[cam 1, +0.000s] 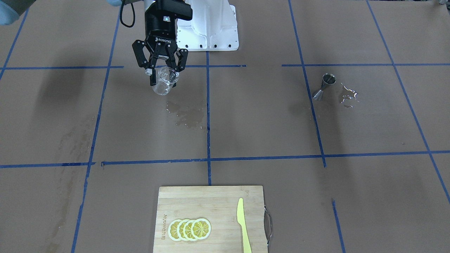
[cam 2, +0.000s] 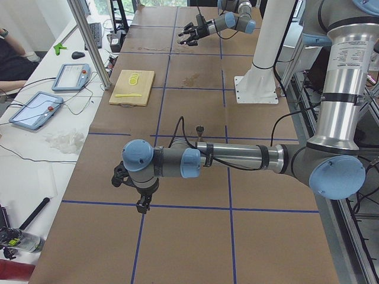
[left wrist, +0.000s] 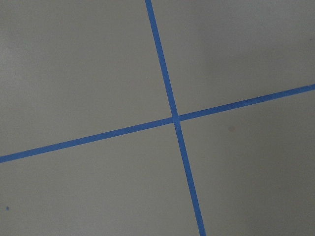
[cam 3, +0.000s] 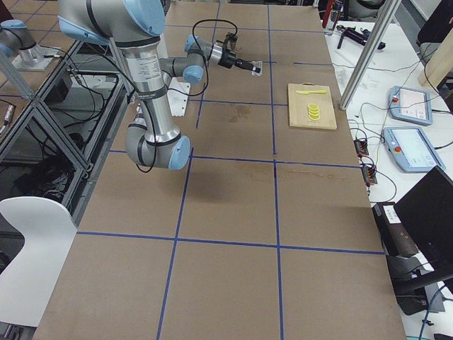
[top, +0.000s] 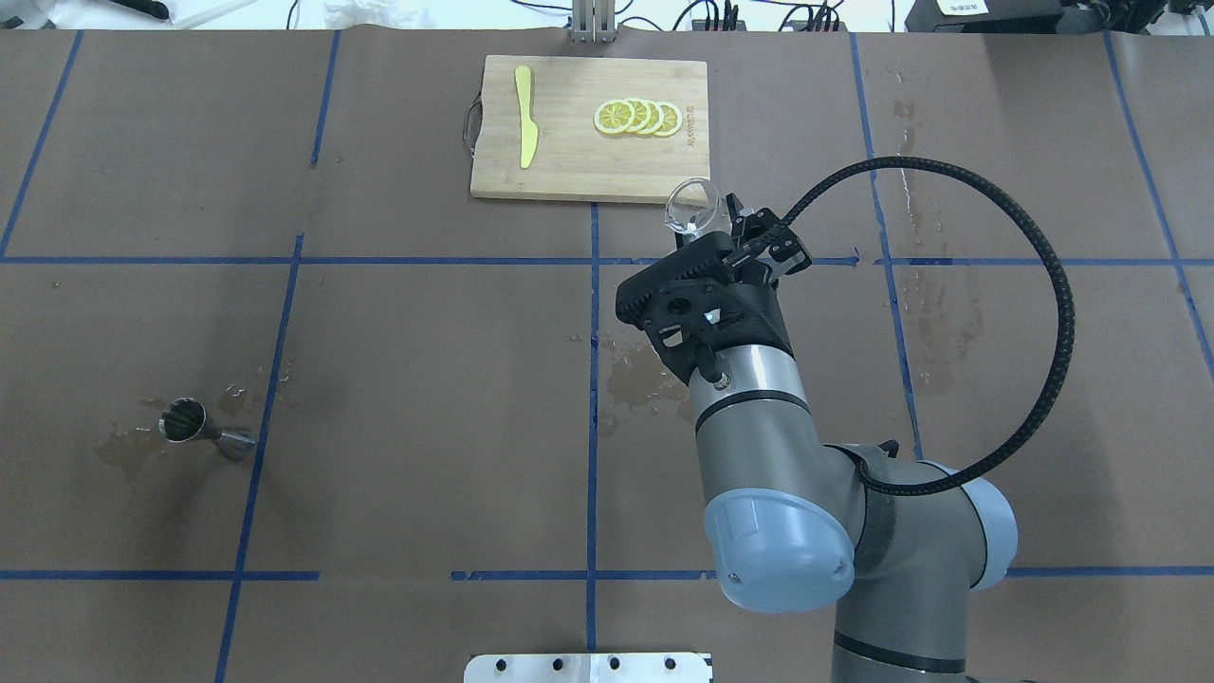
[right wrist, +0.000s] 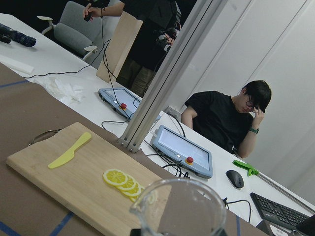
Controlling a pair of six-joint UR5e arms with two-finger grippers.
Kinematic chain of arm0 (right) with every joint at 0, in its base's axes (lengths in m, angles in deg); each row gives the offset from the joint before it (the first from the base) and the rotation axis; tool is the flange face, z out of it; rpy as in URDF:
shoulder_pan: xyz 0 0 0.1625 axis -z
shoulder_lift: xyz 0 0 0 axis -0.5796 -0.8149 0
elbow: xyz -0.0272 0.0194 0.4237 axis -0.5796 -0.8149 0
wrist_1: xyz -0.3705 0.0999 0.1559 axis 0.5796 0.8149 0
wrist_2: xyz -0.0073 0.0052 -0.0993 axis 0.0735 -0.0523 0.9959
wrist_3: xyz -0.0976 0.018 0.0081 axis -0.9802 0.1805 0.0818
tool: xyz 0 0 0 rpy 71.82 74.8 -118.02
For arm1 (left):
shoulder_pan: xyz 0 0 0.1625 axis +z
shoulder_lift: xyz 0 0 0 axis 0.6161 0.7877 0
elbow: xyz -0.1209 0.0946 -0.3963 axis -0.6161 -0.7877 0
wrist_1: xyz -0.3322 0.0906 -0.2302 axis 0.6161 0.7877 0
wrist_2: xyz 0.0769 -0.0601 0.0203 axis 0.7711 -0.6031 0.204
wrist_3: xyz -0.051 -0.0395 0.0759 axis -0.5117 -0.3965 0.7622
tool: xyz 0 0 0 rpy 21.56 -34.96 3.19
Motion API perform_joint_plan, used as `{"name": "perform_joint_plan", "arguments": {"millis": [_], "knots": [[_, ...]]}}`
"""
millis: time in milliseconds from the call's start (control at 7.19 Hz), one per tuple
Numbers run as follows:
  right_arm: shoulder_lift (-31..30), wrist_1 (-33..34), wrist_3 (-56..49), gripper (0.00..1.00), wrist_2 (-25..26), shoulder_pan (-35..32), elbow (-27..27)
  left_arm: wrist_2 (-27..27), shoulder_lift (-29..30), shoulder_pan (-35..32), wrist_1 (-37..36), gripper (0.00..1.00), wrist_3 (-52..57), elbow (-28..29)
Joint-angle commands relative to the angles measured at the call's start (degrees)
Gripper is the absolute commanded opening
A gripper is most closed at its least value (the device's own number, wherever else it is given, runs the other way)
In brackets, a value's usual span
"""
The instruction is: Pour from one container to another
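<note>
Two fingers of the right pincer (cam 1: 162, 72) are closed on the cup (cam 1: 161, 88). This is clear in the front view. In the overhead view most of the pincer is in sight, and only the cup's rim sticks out ahead of it. The cup sits between the fingers, raised off the tabletop (cam 1: 246, 123). The jigger (cam 1: 324, 87) stands upright on the robot's left side, well apart from the cup, just beside a wet patch (cam 1: 348, 95). The left pincer (cam 2: 131, 188) appears only in the left side view, so I cannot tell if it is open.
</note>
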Motion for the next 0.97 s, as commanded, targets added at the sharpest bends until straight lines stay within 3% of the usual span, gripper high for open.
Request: {"name": "perform_joint_plan", "arguments": {"millis": [0,139,557,835], "knots": [[-7.16,-10.91,0.18,0.00,-0.03,0.00,-0.16,0.85,0.03,0.09,0.14,1.00,-0.28,-0.19],[-9.54,-13.47,0.27,0.00,-0.03,0.00,-0.16,0.85,-0.06,0.09,0.22,1.00,-0.28,-0.19],[-19.38,-32.34,2.36,0.00,0.40,0.00,-5.31,0.85,0.03,0.09,0.22,1.00,-0.28,-0.46],[-22.29,-33.18,11.99,0.00,0.49,0.00,-6.75,0.85,0.12,0.09,0.22,1.00,-0.28,-0.55]]}}
